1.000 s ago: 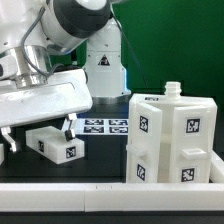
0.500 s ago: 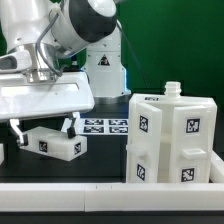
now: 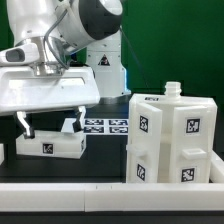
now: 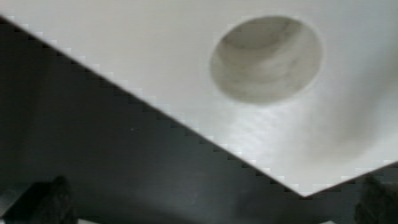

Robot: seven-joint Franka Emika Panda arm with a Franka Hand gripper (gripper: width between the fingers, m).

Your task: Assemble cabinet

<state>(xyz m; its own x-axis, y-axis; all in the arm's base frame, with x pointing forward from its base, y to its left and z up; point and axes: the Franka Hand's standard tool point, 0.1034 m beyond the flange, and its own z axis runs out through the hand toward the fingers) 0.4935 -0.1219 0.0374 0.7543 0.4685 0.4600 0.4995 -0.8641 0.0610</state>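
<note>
The hand (image 3: 48, 123) spreads wide over a boxy, tagged white plastic block (image 3: 50, 146); its matte face shows a round dimple (image 4: 267, 60).

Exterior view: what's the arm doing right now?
The arm's gripper is open, its fingers standing on either side of a small white tagged block that lies on the dark table at the exterior view's left. Nothing is gripped yet. The larger cabinet body stands apart at the exterior view's right, and the marker board lies between them, further back.
</note>
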